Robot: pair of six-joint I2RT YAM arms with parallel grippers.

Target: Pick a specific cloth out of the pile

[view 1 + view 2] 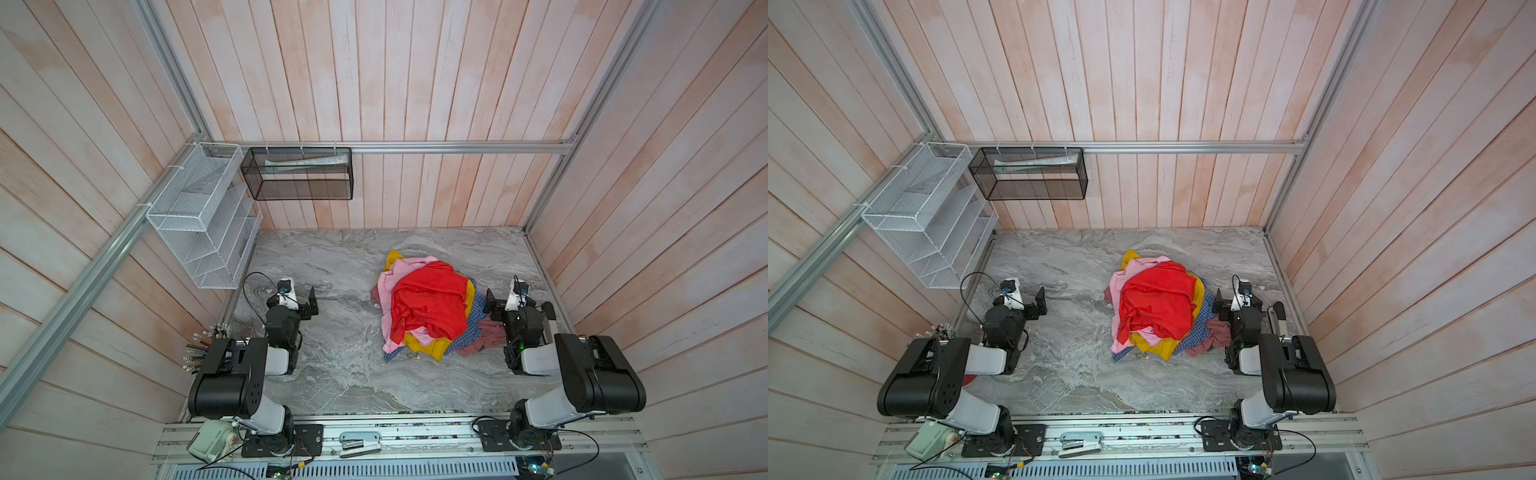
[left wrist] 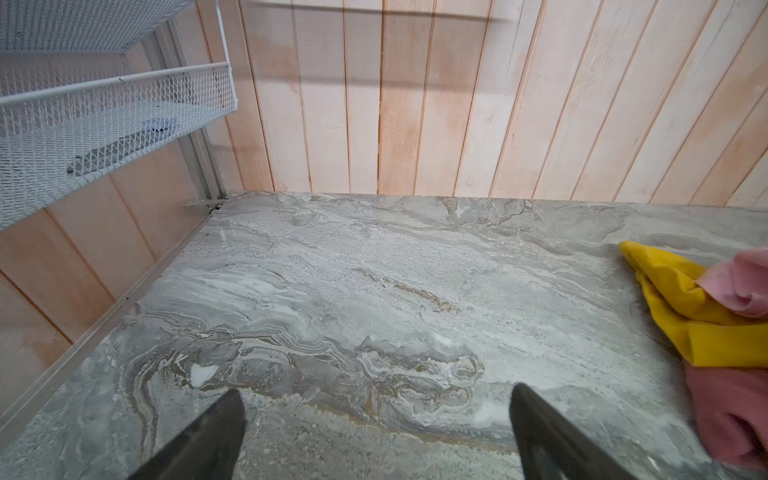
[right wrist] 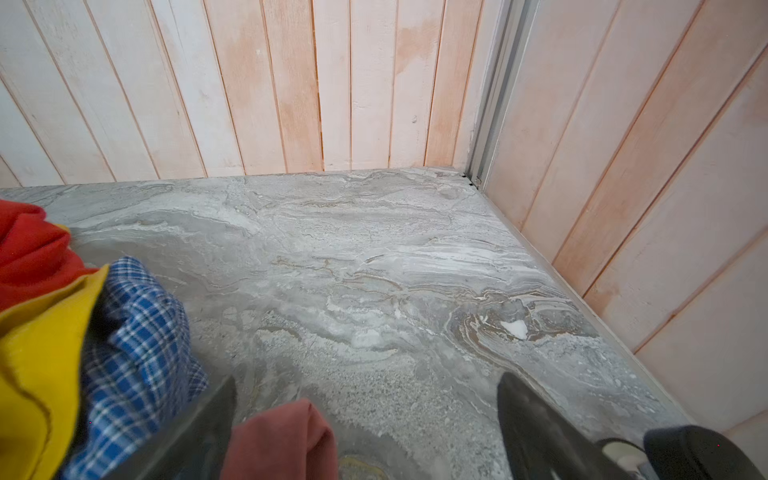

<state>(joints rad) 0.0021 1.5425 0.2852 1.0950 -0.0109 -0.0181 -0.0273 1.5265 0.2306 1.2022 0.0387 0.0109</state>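
**Both end effectors spread, mustard cloth under the heap**

My left end effector (image 2: 376, 399) stands with its fingers wide apart over the bare grey marbled surface (image 1: 340, 365), holding nothing, well to the left of the pile (image 1: 1154, 307). My right end effector (image 3: 368, 380) is just as wide and empty, right beside the pile's right edge. A fold of the dusty rose garment (image 3: 282, 440) lies below the gap, close to one finger, and the blue-and-white checked garment (image 3: 137, 332) is pressed up near that same finger. Whether they touch I cannot tell.

The cloth (image 1: 432, 347), mustard yellow, sits low in the pile. It peeks out at the far end, along the right flank and at the near edge, beneath the red garment (image 1: 432, 299) and the light pink garment (image 1: 395, 278).

On the back rail hangs a black mesh basket (image 1: 297, 187) with a pale rolled sheet (image 1: 307, 161) lying in it. The white wire rack (image 1: 199, 224) on the left wall holds a dark flat item (image 2: 120, 151) in one tier; I cannot tell what it is.
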